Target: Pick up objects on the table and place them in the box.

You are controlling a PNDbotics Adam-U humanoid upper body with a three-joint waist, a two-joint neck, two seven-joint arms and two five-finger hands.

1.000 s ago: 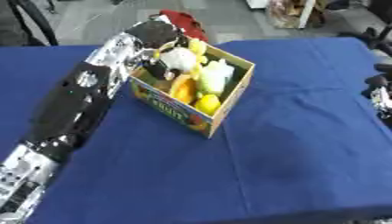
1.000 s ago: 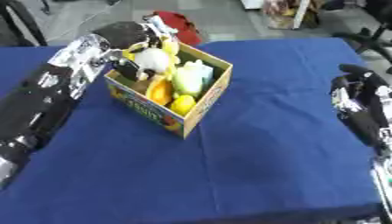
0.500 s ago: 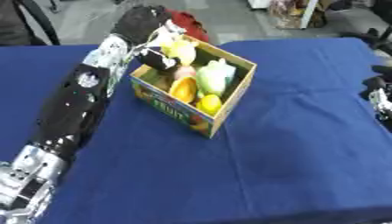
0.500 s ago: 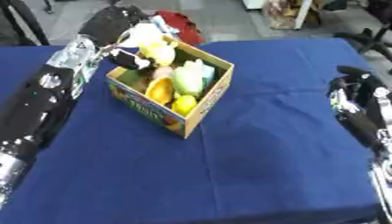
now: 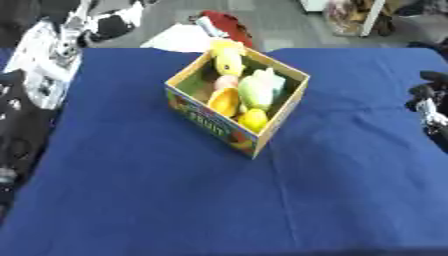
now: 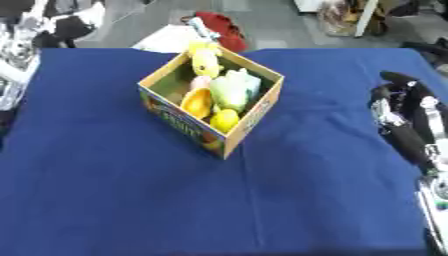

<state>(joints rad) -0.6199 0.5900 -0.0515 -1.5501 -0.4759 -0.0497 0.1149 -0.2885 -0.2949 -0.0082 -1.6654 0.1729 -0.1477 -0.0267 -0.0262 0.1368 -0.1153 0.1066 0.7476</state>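
Observation:
A cardboard box with a printed front stands on the blue table, a little behind its middle. Inside lie a tall yellow thing at the far corner, a pale green thing, an orange piece, a small yellow fruit and something pink. My left hand is at the upper left, well apart from the box, and it is blurred. My right hand is in the air at the right edge with fingers relaxed, holding nothing.
Beyond the table's far edge a red thing and a white sheet lie on the floor. My left arm runs down the left side. No loose objects show on the blue cloth.
My left arm has drawn back from over the box to the upper left. The tall yellow thing now stands in the box's far corner, with no hand on it.

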